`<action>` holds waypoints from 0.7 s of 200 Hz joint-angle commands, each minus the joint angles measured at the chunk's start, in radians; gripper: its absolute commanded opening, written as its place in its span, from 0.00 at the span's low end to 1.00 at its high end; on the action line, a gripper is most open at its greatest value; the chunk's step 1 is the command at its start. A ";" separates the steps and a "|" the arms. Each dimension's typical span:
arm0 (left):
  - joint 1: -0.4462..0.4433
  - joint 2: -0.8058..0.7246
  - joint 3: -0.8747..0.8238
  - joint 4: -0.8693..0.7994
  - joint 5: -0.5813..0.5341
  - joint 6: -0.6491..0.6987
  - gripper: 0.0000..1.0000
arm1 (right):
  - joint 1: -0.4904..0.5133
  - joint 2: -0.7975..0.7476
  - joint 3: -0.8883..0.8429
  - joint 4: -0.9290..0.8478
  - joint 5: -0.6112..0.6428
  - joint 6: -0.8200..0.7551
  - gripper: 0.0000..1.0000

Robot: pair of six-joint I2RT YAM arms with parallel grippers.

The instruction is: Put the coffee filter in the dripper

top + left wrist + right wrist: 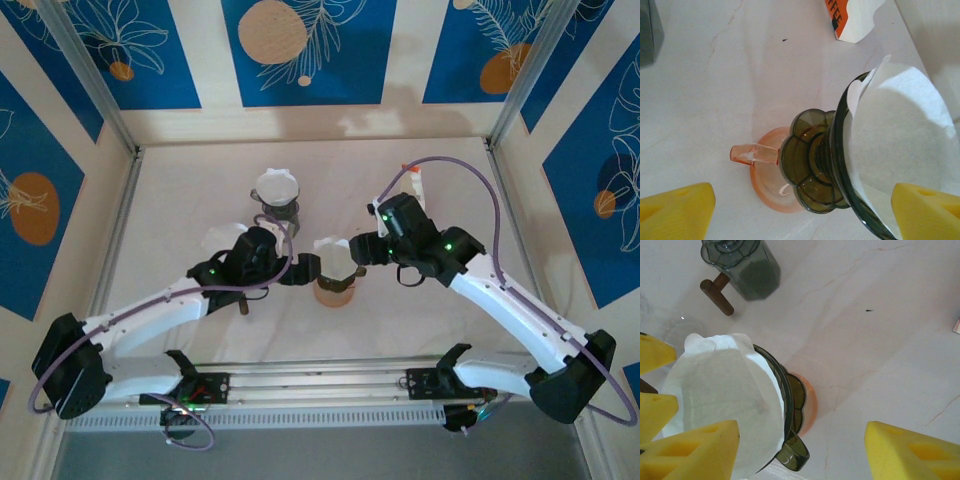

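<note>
Well, pale marbled table [180, 200], blue-patterned walls [300, 50]

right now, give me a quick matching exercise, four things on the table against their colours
Things:
1. coffee filter
2. dripper
3. cup under the dripper
4. packet

Colours:
a. dark green
b. see-through pink-orange
c. white with orange print
d. plain white

Pairs: 1-d, 2-a, 3-b, 4-c
</note>
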 commanded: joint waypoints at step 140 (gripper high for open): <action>0.326 -0.493 0.173 -0.405 -0.198 0.152 0.71 | 0.004 -0.096 -0.088 0.102 0.001 0.029 0.68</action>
